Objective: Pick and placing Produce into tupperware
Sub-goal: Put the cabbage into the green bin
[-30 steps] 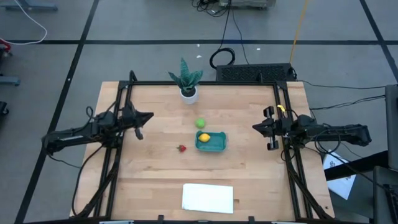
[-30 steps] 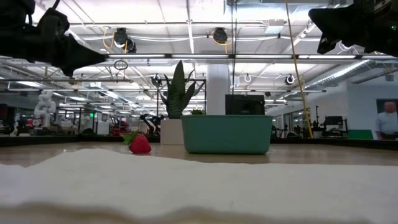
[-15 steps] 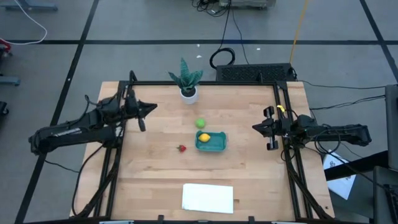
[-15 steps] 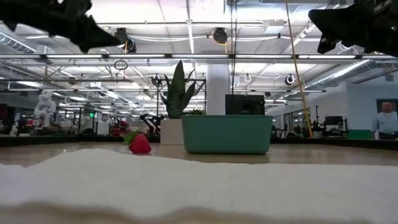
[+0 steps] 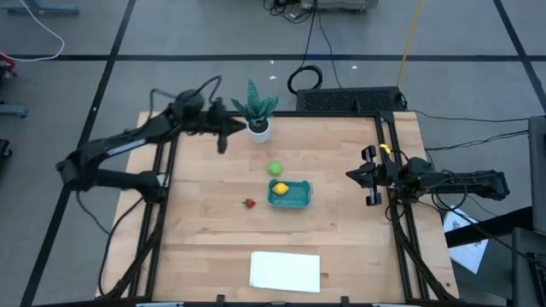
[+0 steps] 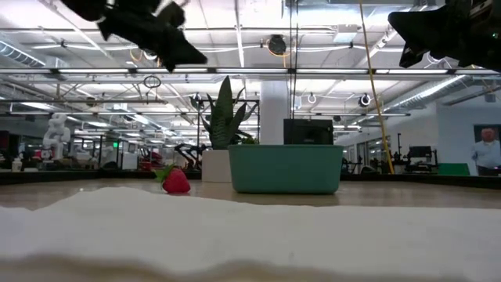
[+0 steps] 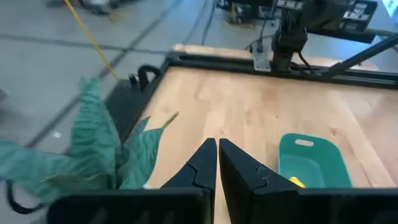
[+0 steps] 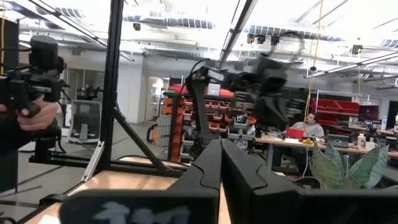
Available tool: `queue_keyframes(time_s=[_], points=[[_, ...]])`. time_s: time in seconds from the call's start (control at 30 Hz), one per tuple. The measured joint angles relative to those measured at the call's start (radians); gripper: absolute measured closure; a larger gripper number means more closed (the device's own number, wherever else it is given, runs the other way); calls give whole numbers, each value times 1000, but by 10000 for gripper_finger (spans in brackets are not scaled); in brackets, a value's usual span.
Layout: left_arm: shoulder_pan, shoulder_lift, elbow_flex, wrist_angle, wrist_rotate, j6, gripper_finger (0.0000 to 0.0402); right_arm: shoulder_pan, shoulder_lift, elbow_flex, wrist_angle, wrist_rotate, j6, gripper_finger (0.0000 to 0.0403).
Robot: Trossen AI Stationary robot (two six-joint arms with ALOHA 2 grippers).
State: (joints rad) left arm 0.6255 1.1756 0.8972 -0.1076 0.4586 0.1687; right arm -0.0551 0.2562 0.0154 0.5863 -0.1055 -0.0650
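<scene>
Near the middle of the worktop (image 5: 205, 222), well clear of both claws, sits the tupperware (image 5: 289, 194): a small shallow teal container, rectangular with rounded corners and a small tab-like slot at one short end. From table height it shows as a plain teal wall with a slightly flared rim. Inside it, at the end nearer the left claw, lies the yellow lemon (image 5: 279, 188), bright and oval; the left wrist view catches only a sliver of it above the container's edge.

Just outside the tupperware, on the side toward the potted plant (image 5: 258, 111), rests the lime-green ball (image 5: 275, 170), round and smooth, close to the container's corner but apart from it. The red strawberry (image 5: 249, 203), the tiniest piece, with a bit of green at its top, lies on the bare wood beside the container, on the side facing the left arm.

Left claw (image 5: 223, 141) hangs in the air just beside the plant's leaves, its two dark fingers pressed together with nothing between them; the produce lies ahead of and below it. Right claw (image 5: 350, 175) waits at the worktop's right edge, fingers together and empty, the tupperware well apart from it toward the centre. A flat white sheet (image 5: 285, 271) lies at the near edge.
</scene>
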Motion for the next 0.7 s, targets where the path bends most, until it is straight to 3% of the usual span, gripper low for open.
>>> queue_keyframes(time_s=[0.17,0.5,0.7], points=[[9,192,165,-96,98,54,380,0,0,0,-1,0,10,403],[-41,461,528,-466,97,346,380,0,0,0,-5,0,18,403],[-73,563,664,-625,78,527,380,0,0,0,-4,4,-7,403]])
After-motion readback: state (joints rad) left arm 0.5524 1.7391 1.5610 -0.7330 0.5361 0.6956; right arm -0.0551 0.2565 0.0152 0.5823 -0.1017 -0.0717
